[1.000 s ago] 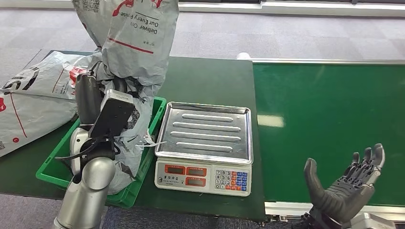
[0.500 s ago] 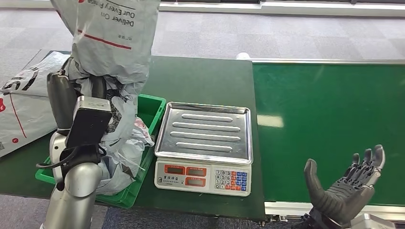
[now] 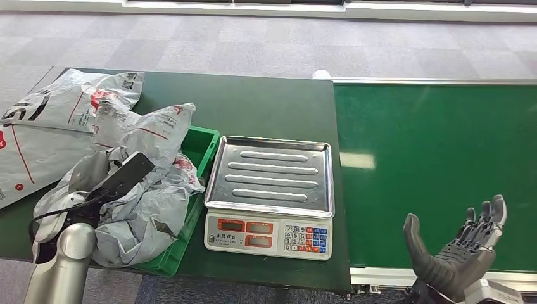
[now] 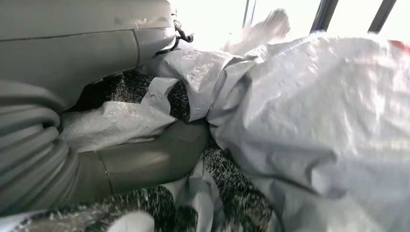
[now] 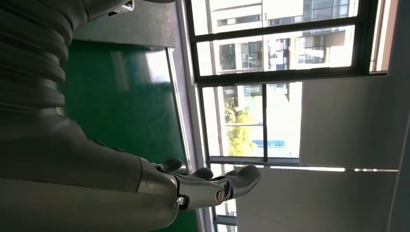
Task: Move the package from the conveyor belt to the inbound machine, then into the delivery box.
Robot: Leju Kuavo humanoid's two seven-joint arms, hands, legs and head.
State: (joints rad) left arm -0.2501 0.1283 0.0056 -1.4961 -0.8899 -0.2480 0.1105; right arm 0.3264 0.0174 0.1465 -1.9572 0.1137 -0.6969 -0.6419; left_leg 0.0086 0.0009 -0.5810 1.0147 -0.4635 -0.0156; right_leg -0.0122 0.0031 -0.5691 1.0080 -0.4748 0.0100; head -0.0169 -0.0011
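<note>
Left hand (image 4: 140, 159) grips package (image 3: 142, 190) over green box (image 3: 201, 142)

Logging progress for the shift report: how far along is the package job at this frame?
Late stage. Done: the conveyor belt and the scale tray are bare, so pickup and weighing look finished. In hand: the left hand is wrapped in the grey package, which slumps across the green box. Left: letting go and withdrawing. The right hand is open, idle over the belt.
</note>
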